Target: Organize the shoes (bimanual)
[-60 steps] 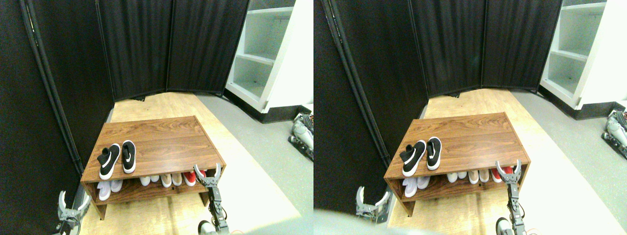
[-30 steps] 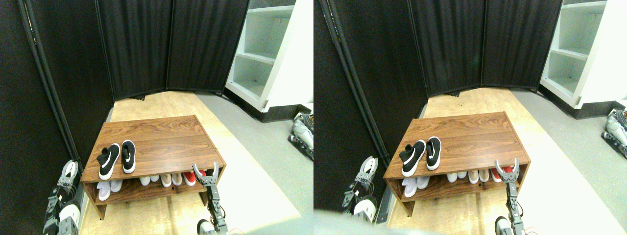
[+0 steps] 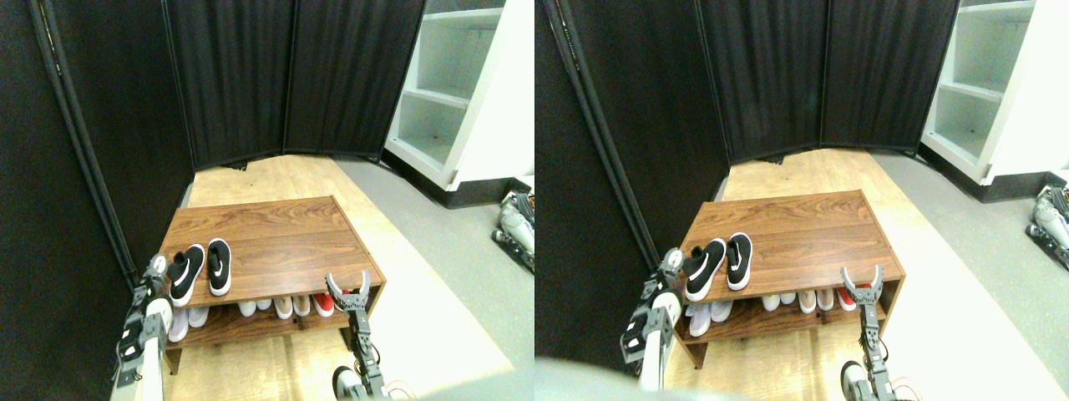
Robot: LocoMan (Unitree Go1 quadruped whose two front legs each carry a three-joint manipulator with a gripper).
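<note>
The shoes are two black sneakers with white soles, lying side by side on the front left of the wooden rack's top [image 3: 276,238]. The left shoe [image 3: 185,274] is angled with its toe toward me, and the right shoe [image 3: 220,266] lies nearly straight. My left gripper [image 3: 155,267] is raised at the rack's left edge, right beside the left shoe's heel end. Whether it touches the shoe does not show. My right gripper [image 3: 349,284] stands open at the rack's front right corner, holding nothing, far from both shoes.
On the rack's lower shelf is a row of white shoes [image 3: 188,322], beige shoes [image 3: 284,307] and red shoes [image 3: 324,302]. Black folding screens [image 3: 234,83] close off the back and left. A white shelf unit [image 3: 451,100] stands back right, with grey gear [image 3: 514,230] on the floor.
My left manipulator has swung up from low at the left to the rack's left edge beside the left shoe. The right gripper and the shoes have stayed put.
</note>
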